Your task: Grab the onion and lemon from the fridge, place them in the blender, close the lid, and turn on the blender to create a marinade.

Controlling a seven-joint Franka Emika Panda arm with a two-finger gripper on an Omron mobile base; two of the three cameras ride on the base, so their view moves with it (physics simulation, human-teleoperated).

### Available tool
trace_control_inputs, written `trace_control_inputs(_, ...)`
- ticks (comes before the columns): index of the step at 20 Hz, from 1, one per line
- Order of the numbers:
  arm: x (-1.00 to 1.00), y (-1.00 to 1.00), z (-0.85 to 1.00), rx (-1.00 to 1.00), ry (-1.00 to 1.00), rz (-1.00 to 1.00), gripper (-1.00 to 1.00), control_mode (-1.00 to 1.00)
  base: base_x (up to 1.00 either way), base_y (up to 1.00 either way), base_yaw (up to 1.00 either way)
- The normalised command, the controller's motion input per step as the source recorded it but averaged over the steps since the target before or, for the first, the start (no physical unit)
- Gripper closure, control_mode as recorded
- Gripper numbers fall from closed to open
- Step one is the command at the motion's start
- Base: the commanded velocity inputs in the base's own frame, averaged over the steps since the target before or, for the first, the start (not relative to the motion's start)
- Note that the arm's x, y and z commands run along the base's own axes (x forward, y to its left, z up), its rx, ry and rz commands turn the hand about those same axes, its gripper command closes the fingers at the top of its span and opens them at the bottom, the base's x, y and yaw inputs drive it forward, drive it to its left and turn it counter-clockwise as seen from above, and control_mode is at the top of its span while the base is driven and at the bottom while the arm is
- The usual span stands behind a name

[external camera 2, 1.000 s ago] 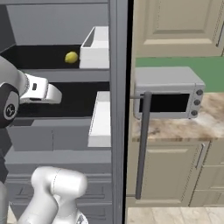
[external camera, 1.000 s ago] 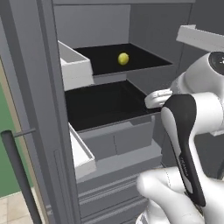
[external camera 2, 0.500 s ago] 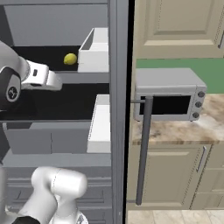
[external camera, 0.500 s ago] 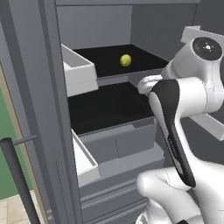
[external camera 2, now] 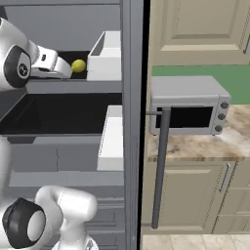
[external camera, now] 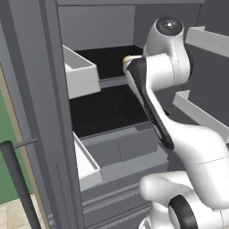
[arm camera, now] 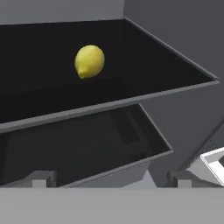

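Note:
The lemon (arm camera: pixel 89 61) is a small yellow-green fruit lying alone on the black upper shelf (arm camera: pixel 153 57) of the open fridge (external camera 2: pixel 129 122). My gripper (arm camera: pixel 111 179) is open and empty, level with that shelf's front edge and pointing at the lemon from a short way off. From the right base view, the gripper (external camera 2: pixel 67 72) sits just left of the lemon (external camera 2: pixel 78 65) without touching it. In the left base view my raised arm covers most of the lemon (external camera: pixel 126 58). The onion, the blender and the lid are out of view.
A second black shelf (arm camera: pixel 87 148) lies below, with grey drawers (external camera: pixel 120 152) under it. White door bins (external camera: pixel 80 74) (external camera 2: pixel 108 56) flank the shelves. The fridge's bar handle (external camera 2: pixel 160 166) stands right of the opening. A grey microwave (external camera 2: pixel 188 105) sits on the stone counter (external camera 2: pixel 234 141).
My arm has risen from the lower shelf's level to the upper shelf, bringing the hand close to the lemon. The jaws have stayed open and the lemon has not moved.

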Motion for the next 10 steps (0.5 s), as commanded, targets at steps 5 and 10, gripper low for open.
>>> trace_control_inputs(5, 0.74, -0.01, 0.0, 0.0, 0.12, 0.0, -1.0, -1.0, 0.0, 0.0, 0.0)
trace_control_inputs(10, 0.76, 0.0, -0.03, 0.04, 0.03, 0.0, -1.0, -1.0, 0.0, 0.0, 0.0)
